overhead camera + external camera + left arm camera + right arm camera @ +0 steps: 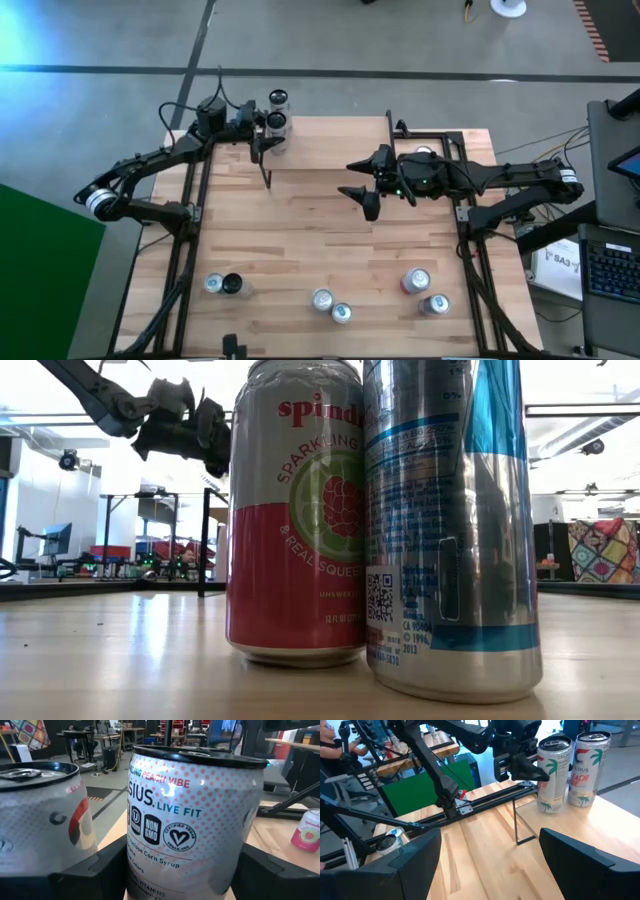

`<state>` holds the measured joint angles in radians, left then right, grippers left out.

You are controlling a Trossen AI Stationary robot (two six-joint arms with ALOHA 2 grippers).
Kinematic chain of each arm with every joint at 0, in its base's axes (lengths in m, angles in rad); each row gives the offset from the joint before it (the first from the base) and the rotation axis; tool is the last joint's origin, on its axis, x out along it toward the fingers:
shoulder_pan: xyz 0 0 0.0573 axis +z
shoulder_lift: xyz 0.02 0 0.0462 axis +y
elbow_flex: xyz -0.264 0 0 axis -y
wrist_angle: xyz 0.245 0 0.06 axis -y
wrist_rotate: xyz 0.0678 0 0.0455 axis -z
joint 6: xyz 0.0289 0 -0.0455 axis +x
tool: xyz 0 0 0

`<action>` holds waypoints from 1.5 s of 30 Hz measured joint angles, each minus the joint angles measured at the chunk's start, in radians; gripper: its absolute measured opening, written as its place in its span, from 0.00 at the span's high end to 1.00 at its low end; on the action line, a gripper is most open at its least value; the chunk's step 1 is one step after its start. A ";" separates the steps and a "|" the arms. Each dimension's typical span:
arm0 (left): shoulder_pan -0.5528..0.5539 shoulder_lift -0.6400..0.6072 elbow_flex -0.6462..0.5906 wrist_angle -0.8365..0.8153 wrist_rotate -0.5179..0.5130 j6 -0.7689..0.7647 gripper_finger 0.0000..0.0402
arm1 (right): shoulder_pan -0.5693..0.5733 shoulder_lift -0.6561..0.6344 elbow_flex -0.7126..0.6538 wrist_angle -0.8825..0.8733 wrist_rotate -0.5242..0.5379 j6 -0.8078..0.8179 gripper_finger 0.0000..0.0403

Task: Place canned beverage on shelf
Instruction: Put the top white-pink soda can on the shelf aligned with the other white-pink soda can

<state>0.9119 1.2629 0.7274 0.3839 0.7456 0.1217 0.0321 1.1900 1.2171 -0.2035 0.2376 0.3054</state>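
Note:
A white canned beverage (190, 820) with "peach vibe" print stands upright at the left end of the shelf (330, 145), a low wood board on thin black wire legs (517, 825) at the table's far side. My left gripper (268, 127) is opening around it. A second white can (587, 765) stands close beside it on the shelf's far side. Over the table's middle my right gripper (365, 200) hovers open with nothing between its fingers. My left gripper is letting go of the can's round wall (137, 865) between its two fingers (95, 875), one on each opposite side, at the can's upper half (542, 772). The fingers come in level from the table's left. The can is upright, its base at the shelf's top board; whether it rests there I cannot tell.
Several more cans stand along the table's near edge, among them a red-and-white one (295, 510) and a silver-blue one (450, 520), close in the low view. Black frame rails (190, 230) run along both table sides. Bare wood (300, 230) lies between shelf and cans.

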 joint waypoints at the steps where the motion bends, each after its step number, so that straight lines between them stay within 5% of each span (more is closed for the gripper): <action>1: 0.000 0.000 -0.007 0.008 -0.001 0.000 0.36 | 0.000 0.000 0.000 0.000 0.000 0.008 0.19; 11: 0.000 0.008 -0.035 0.084 -0.056 -0.023 0.35 | 0.000 0.000 0.000 0.000 0.003 0.035 0.19; 24: 0.000 0.084 -0.034 0.142 -0.048 -0.147 0.16 | 0.008 0.001 0.000 -0.002 0.001 0.078 0.19; 37: 0.002 -0.166 -0.034 -0.078 -0.050 -0.144 0.15 | 0.009 0.004 0.000 -0.001 -0.007 0.092 0.19; 45: 0.001 -0.380 -0.034 -0.239 -0.166 -0.063 0.15 | 0.010 0.030 -0.011 -0.006 -0.028 0.155 0.19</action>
<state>0.9131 0.8831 0.6930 0.1453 0.5794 0.0590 0.0418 1.2199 1.2061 -0.2091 0.2092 0.4603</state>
